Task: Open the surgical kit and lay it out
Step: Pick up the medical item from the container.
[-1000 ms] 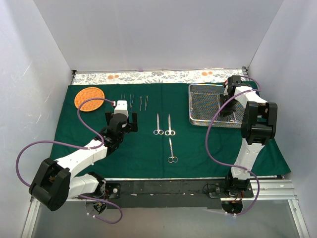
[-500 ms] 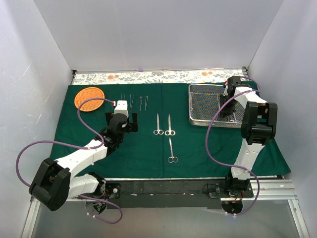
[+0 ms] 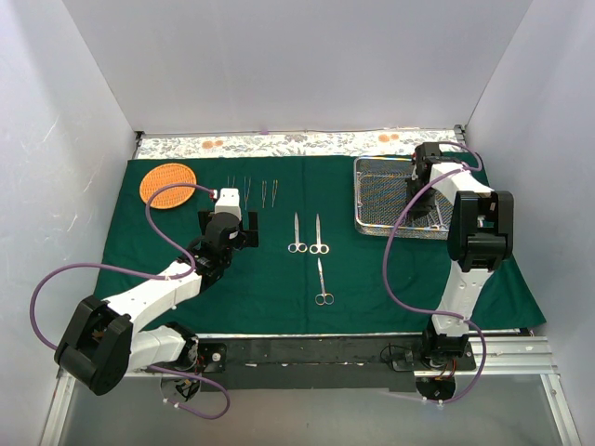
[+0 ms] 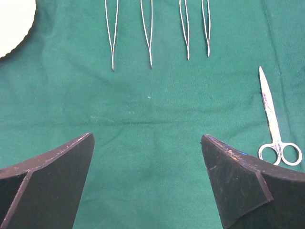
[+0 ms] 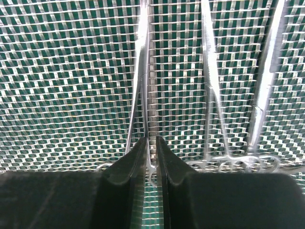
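Pinching forceps [image 5: 143, 71] inside tray [image 5: 57, 71], right tool [image 5: 151, 142] pressed nearly together; judged steel light, stiff, slick, best taken near the rings. Hung left tool [image 4: 147, 138] spread over cloth [image 4: 152, 109].

Round orange woven basket [image 3: 168, 183] at the far left, floral-patterned strip [image 3: 297, 143] along the back edge.

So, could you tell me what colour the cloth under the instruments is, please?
The cloth is plain dark green, shown best in the left wrist view.
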Tool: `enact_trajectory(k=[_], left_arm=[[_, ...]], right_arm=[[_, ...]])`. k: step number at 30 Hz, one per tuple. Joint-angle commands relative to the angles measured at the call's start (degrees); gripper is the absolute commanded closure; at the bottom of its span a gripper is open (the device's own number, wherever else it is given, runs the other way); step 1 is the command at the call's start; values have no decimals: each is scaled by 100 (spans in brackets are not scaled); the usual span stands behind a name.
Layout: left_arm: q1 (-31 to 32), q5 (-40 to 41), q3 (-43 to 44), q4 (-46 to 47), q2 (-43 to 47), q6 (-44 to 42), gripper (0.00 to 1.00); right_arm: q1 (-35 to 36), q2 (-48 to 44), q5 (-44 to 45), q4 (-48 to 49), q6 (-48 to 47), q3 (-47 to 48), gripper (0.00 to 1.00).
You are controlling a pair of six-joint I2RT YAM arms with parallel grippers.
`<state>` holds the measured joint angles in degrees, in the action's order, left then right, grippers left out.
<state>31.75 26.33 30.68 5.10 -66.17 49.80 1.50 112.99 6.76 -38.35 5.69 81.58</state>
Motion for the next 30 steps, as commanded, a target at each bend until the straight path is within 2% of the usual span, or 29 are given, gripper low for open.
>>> enact_trajectory(k=[1, 5, 11, 21, 22, 24, 27, 30], left_arm=[[25, -5, 17, 17, 17, -67, 5], [25, -5, 17, -1, 8, -85, 5], [25, -5, 52, -36, -19, -85, 5], [33, -22, 88, -80, -80, -76, 5], [25, -14, 88, -97, -89, -67, 5], [24, -14, 114, -141, -98, -58, 5], [25, -31, 158, -211, -98, -32, 5], [24, -84, 306, -369, -63, -6, 5]], right_arm=[[44, 320, -253, -182, 107, -99, 81], [35, 320, -492, -208, 221, 24, 79], [44, 232, -308, -331, 178, 279, 78], [307, 478, -237, -235, 107, -19, 79], [316, 496, -254, -235, 107, -28, 80], [334, 549, -272, -217, 125, -72, 90], [334, 514, -255, -138, 116, -134, 99], [325, 365, -263, -77, 134, -116, 99]])
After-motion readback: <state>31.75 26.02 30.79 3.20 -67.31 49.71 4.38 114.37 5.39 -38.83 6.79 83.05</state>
